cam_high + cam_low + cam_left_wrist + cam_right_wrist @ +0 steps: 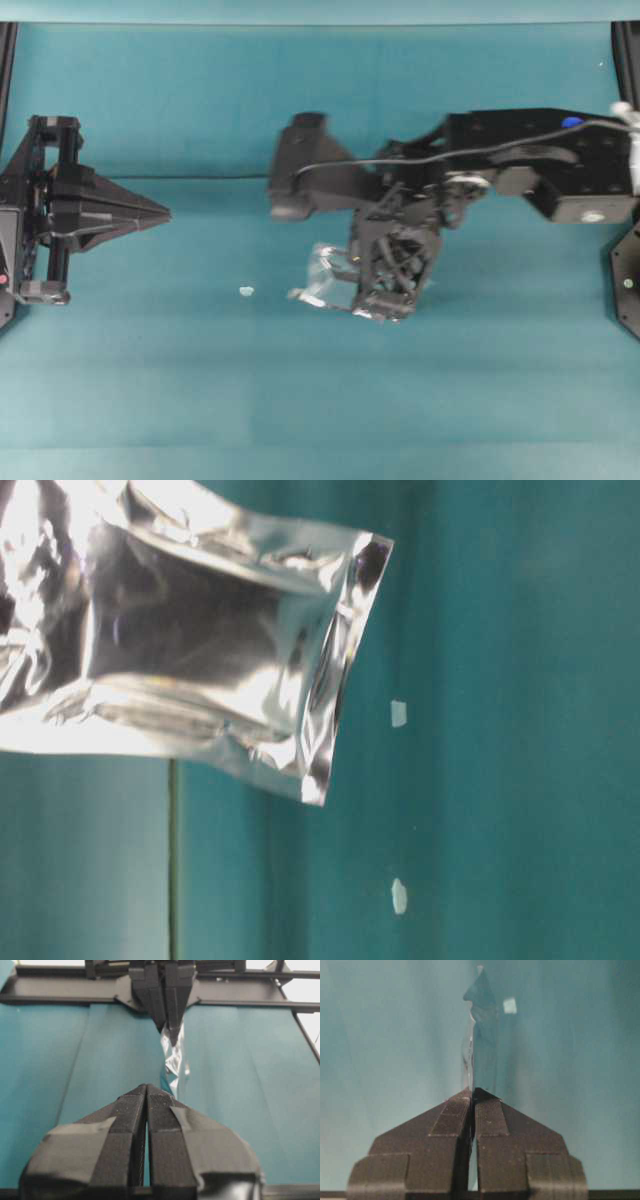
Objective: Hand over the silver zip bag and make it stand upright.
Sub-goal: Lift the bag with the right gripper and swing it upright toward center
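Observation:
The silver zip bag [322, 276] hangs above the teal table near the middle, with my right gripper [358, 288] shut on one edge of it. In the right wrist view the foil [478, 1035] runs edge-on straight out from the closed right gripper [472, 1091]. The table-level view shows the crinkled pouch [200, 650] close up, with its dark centre panel, tilted. My left gripper [165, 212] is shut and empty at the far left, well apart from the bag. From the left wrist view, the left gripper [146, 1087] points at the bag [175, 1062] hanging below the right gripper [170, 1035].
A tiny white speck [246, 291] lies on the teal cloth [200, 380] between the two arms. Black frame posts [625, 60] stand at the table's side edges.

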`<action>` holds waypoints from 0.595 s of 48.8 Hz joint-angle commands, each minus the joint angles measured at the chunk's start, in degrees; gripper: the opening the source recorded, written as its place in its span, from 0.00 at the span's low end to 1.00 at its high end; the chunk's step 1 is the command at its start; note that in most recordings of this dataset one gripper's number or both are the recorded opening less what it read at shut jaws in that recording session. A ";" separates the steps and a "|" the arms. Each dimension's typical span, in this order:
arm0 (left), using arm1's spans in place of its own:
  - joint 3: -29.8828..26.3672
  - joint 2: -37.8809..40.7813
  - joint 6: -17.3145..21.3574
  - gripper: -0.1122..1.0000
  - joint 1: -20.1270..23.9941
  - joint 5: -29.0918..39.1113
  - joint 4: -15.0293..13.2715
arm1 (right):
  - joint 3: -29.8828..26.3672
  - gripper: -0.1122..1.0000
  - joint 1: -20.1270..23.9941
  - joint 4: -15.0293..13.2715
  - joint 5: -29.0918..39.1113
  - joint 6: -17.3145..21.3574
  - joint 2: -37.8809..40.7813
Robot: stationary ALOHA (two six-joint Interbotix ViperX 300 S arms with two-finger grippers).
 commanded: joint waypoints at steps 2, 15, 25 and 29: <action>0.18 0.00 -0.26 0.10 0.09 -0.26 0.18 | -2.99 0.11 0.09 -0.44 1.49 -2.37 1.05; 1.32 -0.18 -1.76 0.10 0.26 -0.26 0.18 | -4.39 0.11 0.18 -2.81 2.81 -5.01 3.60; 1.49 -0.44 -1.76 0.10 0.26 -0.35 0.18 | -4.75 0.11 0.18 -4.57 2.90 -5.98 3.78; 1.58 -0.70 -1.85 0.10 0.35 -0.26 0.18 | -4.92 0.11 0.26 -4.92 2.90 -5.98 3.87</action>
